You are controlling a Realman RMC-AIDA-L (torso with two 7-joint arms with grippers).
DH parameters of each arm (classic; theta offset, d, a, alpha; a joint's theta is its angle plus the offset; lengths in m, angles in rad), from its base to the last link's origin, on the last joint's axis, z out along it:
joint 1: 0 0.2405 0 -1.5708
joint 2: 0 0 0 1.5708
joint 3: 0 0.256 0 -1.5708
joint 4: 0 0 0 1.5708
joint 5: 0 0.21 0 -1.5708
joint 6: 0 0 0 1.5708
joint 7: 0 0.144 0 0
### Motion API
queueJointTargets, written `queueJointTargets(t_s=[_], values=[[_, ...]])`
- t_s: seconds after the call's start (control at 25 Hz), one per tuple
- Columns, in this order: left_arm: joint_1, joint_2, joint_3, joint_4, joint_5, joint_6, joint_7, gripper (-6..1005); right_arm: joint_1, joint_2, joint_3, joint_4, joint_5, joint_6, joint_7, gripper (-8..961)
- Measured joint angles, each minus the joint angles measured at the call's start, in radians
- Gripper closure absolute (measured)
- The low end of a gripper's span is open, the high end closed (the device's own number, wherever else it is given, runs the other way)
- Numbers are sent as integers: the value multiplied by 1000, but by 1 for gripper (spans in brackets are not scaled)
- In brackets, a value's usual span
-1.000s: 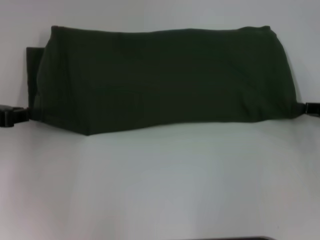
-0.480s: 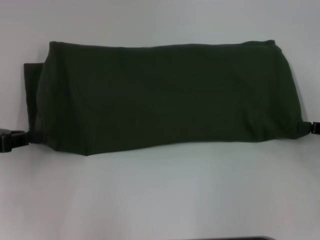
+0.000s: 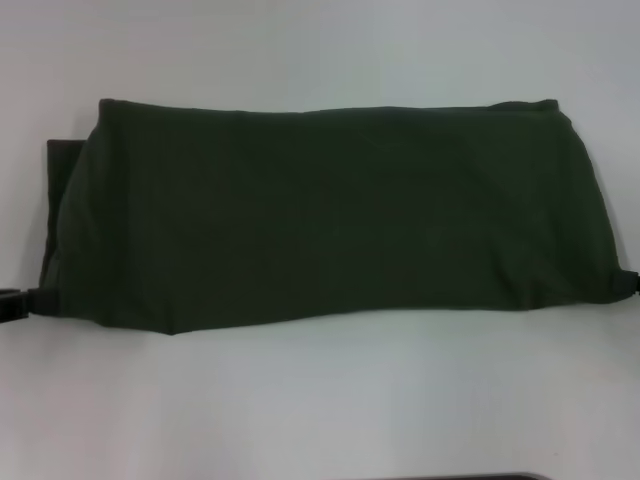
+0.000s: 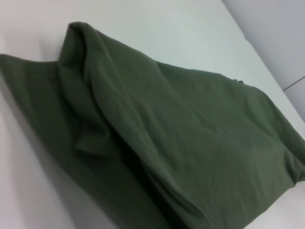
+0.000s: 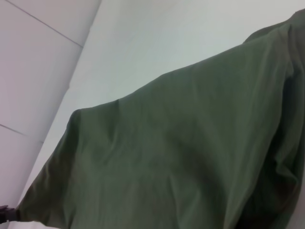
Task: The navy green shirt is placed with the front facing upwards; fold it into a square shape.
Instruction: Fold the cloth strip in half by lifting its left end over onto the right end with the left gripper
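The navy green shirt lies across the white table as a wide dark olive band, plain back side up, with its lettering hidden. An under layer sticks out at its left end. My left gripper is at the near left corner, shut on the cloth there. My right gripper pinches the near right corner at the picture's edge. The upper layer hangs taut between them. The left wrist view shows the folded shirt bulging over the lower layer. In the right wrist view the raised cloth stretches away to the far corner.
White table runs in front of the shirt and behind it. A dark strip shows at the bottom edge of the head view. A pale wall or floor with seams lies beyond the table edge.
Both grippers have drawn the upper layer toward the near side. The shirt's near edge and far fold line have both moved closer to me, and the band looks deeper.
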Motion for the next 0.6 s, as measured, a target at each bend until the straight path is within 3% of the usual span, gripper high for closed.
queueJointTargets(t_s=[0.6], values=[[49,10,-2,-10,2,68,4,1000,-34,16,8,2,-36,-73,-45,943]])
